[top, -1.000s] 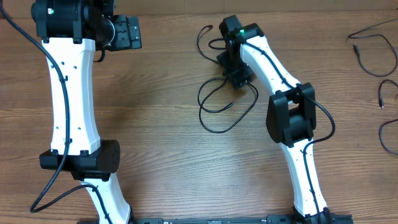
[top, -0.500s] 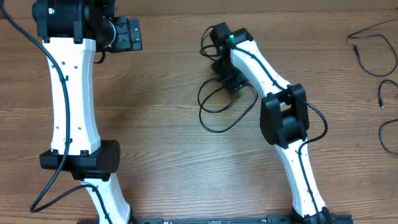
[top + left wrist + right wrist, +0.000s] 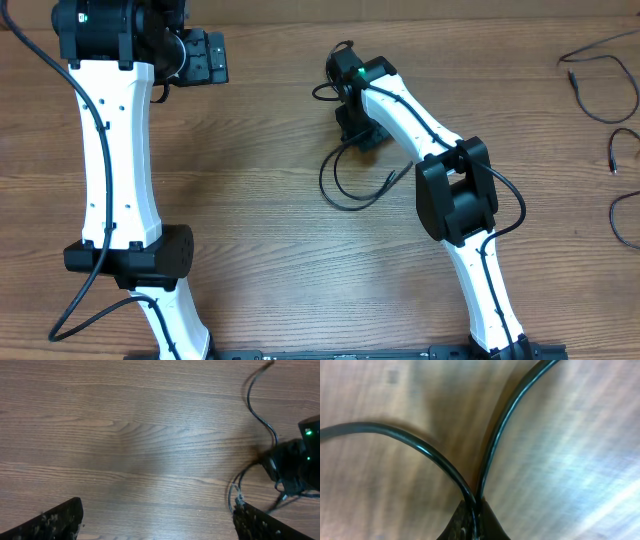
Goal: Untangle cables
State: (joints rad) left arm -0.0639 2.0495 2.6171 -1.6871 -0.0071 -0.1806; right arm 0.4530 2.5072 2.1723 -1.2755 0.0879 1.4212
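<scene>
Thin black cables [image 3: 342, 192] lie tangled in loops at the table's middle, with a strand curling up at the top [image 3: 326, 68]. My right gripper [image 3: 358, 135] is down on this tangle. In the right wrist view it [image 3: 476, 512] is shut on two cable strands [image 3: 422, 446] that meet between its fingertips and spread apart above them. My left gripper [image 3: 214, 55] stands open at the far left, well apart from the tangle. Nothing lies between its fingers [image 3: 50, 522], and a cable [image 3: 261, 407] shows at its right.
More loose black cables lie at the table's right edge, some far [image 3: 600, 90] and one nearer [image 3: 622, 215]. The right arm's white links [image 3: 410, 105] reach over the tangle. The left arm [image 3: 115, 150] runs down the left side. Bare wood [image 3: 260, 200] lies between the arms.
My right gripper has moved left and shut on two cable strands. The loop below it has shifted and tightened. The left arm has not moved.
</scene>
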